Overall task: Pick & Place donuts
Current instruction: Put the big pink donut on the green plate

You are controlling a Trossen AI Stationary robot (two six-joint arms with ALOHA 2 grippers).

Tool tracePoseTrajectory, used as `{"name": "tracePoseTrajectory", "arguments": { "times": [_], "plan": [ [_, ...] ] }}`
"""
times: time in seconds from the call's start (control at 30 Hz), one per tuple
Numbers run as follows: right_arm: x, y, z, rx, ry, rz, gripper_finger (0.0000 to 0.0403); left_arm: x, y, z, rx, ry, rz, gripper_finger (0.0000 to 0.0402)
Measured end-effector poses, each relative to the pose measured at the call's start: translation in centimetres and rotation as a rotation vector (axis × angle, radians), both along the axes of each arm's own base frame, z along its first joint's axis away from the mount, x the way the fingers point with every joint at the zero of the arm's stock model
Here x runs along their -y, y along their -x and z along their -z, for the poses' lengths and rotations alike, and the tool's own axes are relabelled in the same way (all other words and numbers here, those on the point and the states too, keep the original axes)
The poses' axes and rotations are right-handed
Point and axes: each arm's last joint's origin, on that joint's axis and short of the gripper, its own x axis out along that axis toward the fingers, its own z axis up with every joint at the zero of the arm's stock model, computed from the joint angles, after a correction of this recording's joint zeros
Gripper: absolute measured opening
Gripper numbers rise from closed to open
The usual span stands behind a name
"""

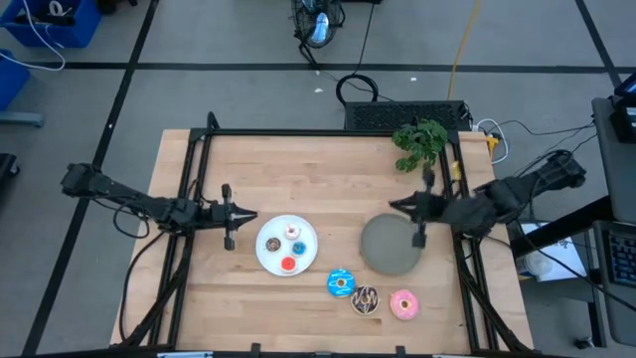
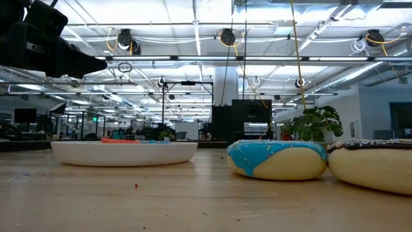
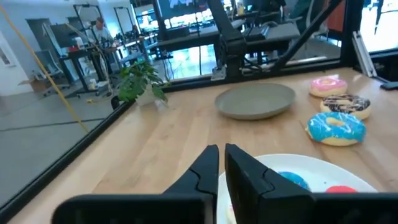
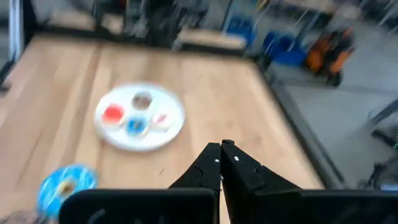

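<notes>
Three larger donuts lie in a row near the table's near edge: blue [image 1: 341, 283], chocolate sprinkled [image 1: 365, 299] and pink [image 1: 403, 304]. Four small donuts lie on the white plate [image 1: 266, 259]: brown [image 1: 273, 244], white-pink [image 1: 293, 233], blue [image 1: 298, 248] and red [image 1: 288, 264]. My left gripper [image 1: 250, 216] is shut and hovers just left of the white plate, its fingers [image 3: 211, 163] pointing across it. My right gripper [image 1: 394, 206] is shut above the far edge of the grey plate [image 1: 391, 249], facing the white plate [image 4: 140, 117].
A potted green plant [image 1: 419, 141] stands at the table's far right. Black frame rails [image 1: 298, 132] run along the far edge and both sides. Bare wood lies between the two plates and toward the far edge. In the low view the blue donut [image 2: 277, 159] sits beside the chocolate one [image 2: 376, 164].
</notes>
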Motion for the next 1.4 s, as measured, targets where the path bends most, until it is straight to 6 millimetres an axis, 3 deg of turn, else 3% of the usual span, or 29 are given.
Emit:
{"name": "tracePoseTrajectory", "arguments": {
  "times": [0.17,0.3,0.5,0.83,1.03,1.4],
  "plan": [
    [-3.4,-2.1,-1.4,-0.218,0.029,-0.057,0.0000,0.0,0.0,0.0,-0.004,-0.047,0.003,0.0031],
    [-5.8,-2.9,-0.7,-0.407,0.015,-0.130,0.0000,0.0,0.0,-0.1,-0.006,-0.103,0.005,0.0021],
    [-9.6,-3.2,2.8,-0.667,-0.063,-0.204,0.0000,0.0,0.0,-0.2,0.001,-0.181,0.007,0.0004],
    [-14.0,-4.6,8.0,-0.858,-0.283,-0.015,0.0000,-0.3,-0.1,-1.0,0.076,-0.165,-0.026,0.0037],
    [-15.2,-5.1,9.7,-0.914,-0.364,0.058,0.0000,-0.6,-0.1,-1.1,0.080,-0.165,-0.047,0.0041],
    [-14.9,-5.0,9.6,-0.899,-0.420,0.165,0.0000,-0.7,-0.1,-1.2,0.088,-0.195,-0.053,0.0042]
  ]
}}
